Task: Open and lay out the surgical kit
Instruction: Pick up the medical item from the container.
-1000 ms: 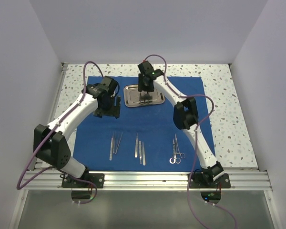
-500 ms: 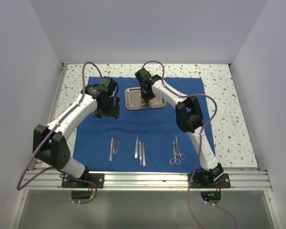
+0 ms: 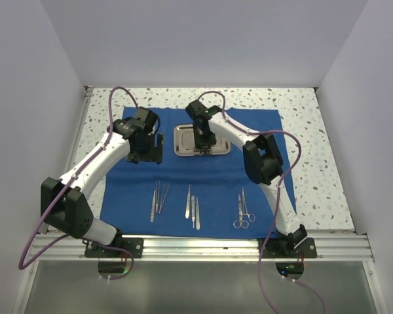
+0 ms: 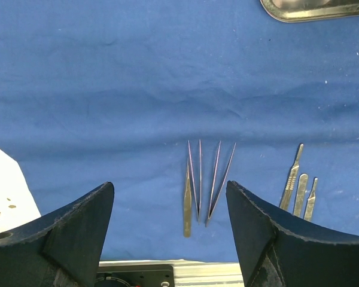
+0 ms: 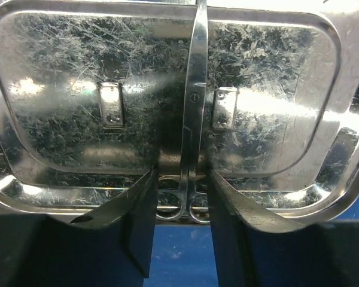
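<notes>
While the right tool (image 5: 180, 179) hangs low over the tray (image 5: 54, 66), its fingers (image 5: 137, 227) stand apart on either side of the scissors (image 5: 194, 89), which lie flat in the tray. The scissors run straight out ahead of this tool, with the rings nearest it at the tray's near rim and the blades pointing away. A sliver of space shows between one finger and the shank. The other finger sits just beside the shank, and I cannot tell whether it touches. This tool is open and clamps nothing.

The left tool (image 4: 169, 185) hovers above the cloth (image 4: 107, 89) with its jaws wide and nothing between them. Below it, in line with the gap, two tweezers (image 4: 203, 179) lie side by side on the cloth, tips pointing away from the arm bases. To this tool's right lie three handles (image 4: 299, 185), close together and roughly parallel. Farther ahead and to its right, a corner of the tray shows.

From above, the cloth is spread flat on the speckled bench (image 3: 314, 144), and the tray sits on it beneath the right tool. Two ringed instruments (image 3: 242, 210) lie on the cloth well behind that tool, near its arm's base.
</notes>
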Controlling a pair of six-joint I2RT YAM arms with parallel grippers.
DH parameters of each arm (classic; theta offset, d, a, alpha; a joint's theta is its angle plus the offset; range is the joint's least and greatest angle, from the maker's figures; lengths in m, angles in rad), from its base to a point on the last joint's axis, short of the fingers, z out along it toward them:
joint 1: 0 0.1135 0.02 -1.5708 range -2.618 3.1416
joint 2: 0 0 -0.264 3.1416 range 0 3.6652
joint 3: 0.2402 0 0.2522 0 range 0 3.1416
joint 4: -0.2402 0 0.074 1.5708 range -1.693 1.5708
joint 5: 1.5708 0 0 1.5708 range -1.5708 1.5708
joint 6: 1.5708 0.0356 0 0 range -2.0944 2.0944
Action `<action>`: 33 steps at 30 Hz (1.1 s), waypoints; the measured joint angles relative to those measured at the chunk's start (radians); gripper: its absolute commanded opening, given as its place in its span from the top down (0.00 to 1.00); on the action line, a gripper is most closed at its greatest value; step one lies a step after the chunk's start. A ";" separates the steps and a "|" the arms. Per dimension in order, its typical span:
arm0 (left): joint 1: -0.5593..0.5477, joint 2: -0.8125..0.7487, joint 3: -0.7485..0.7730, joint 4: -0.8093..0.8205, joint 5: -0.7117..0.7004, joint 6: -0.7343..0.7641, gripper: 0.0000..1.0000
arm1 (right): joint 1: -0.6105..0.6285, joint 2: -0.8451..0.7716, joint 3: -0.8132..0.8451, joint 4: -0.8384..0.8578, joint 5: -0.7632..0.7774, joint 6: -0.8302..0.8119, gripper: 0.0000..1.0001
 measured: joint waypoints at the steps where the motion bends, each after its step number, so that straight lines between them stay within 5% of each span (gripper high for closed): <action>1: 0.000 0.000 0.000 0.000 0.001 0.000 0.21 | 0.002 0.006 0.015 -0.020 -0.002 0.001 0.57; 4: 0.000 0.000 0.000 0.000 0.001 0.000 0.21 | 0.004 0.010 0.024 -0.055 -0.011 0.011 0.59; 15: 0.000 -0.013 0.000 -0.001 0.000 0.000 0.21 | -0.005 -0.035 -0.074 -0.015 -0.027 0.058 1.00; 25: 0.001 -0.016 -0.009 -0.001 0.000 0.001 0.21 | -0.005 -0.014 -0.021 -0.047 -0.028 0.052 1.00; 33: 0.001 -0.016 -0.008 -0.001 0.000 0.001 0.21 | -0.003 0.109 0.283 -0.273 -0.050 0.036 1.00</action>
